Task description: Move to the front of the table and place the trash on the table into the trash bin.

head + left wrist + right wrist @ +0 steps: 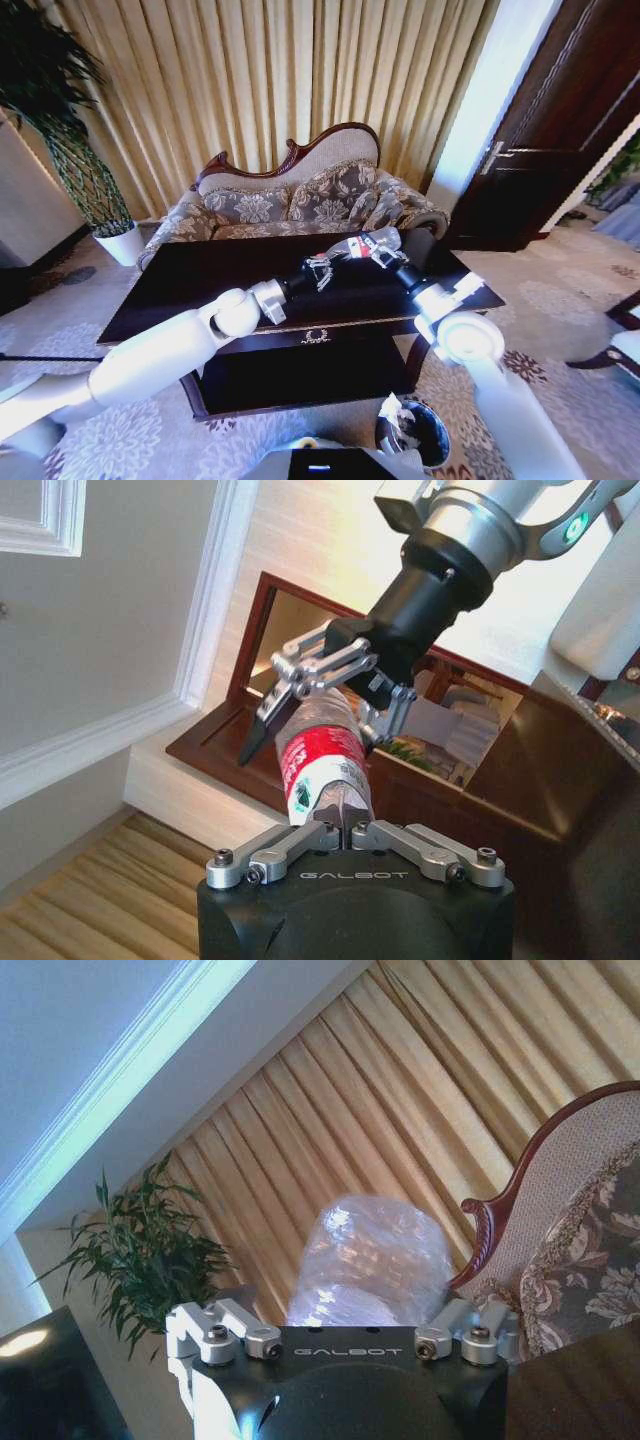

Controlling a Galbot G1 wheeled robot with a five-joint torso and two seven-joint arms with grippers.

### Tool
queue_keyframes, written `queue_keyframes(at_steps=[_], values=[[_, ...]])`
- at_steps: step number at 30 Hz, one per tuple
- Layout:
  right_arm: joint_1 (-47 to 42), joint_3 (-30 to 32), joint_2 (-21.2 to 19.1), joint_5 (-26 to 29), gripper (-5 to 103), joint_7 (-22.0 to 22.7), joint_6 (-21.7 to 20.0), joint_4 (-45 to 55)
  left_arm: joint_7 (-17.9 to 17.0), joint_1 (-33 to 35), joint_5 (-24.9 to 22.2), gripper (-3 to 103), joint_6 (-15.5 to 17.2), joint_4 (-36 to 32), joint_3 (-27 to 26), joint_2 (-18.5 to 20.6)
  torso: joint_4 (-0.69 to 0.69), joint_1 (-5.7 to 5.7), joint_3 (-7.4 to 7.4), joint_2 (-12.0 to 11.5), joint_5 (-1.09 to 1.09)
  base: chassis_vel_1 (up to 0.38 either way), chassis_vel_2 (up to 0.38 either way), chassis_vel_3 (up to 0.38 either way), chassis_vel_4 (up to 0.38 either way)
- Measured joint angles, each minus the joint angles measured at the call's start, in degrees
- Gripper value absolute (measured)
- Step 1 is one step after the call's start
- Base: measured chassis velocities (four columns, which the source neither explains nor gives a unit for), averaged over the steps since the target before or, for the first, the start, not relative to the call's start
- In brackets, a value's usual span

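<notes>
While only the left gripper [345,825] clamps the clear red-labelled plastic bottle [320,755] above the dark glossy tabletop [200,275], the right one should close first.

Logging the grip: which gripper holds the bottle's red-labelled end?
The left gripper; the bottle has its red label at that gripper's fingers, while the right gripper is still closing around the clear end.

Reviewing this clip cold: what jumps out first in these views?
Both arms meet above the dark table, at one clear plastic bottle with a red-and-white label: the left pincer is shut on its capped end, and the right pincer is still open around its base. On the carpet in front of the table stands the trash bin, with white crumpled paper already in it.
</notes>
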Motion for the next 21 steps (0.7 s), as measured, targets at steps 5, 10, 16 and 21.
queue_keyframes(at_steps=[5,10,16,21], values=[[0.0,0.1,-0.1,-0.4,69,-0.1,0.1,0.0,0.0,-0.4,-0.1,0,0.1,0.0,0.6,0.0,0.00,0.00,0.00,0.0,0.00,0.000,0.000,0.000,0.000],[0.0,0.1,-0.1,-0.6,53,-0.1,0.1,0.2,0.1,-0.9,-0.3,0,0.1,-0.1,0.8,0.1,0.01,0.00,0.00,0.0,0.00,0.000,0.000,0.000,0.000],[0.0,0.2,-0.3,-0.9,39,-0.2,0.2,0.4,-1.9,-1.0,-0.6,0,0.9,-0.8,1.5,0.6,0.00,0.00,0.00,0.0,0.00,0.000,0.000,0.000,0.000],[0.0,0.6,-0.5,-0.9,30,-0.2,0.3,0.7,-6.7,-0.6,-1.9,6,3.7,-2.0,2.9,1.5,0.01,0.00,0.00,0.0,0.00,0.000,0.000,0.000,0.000]])
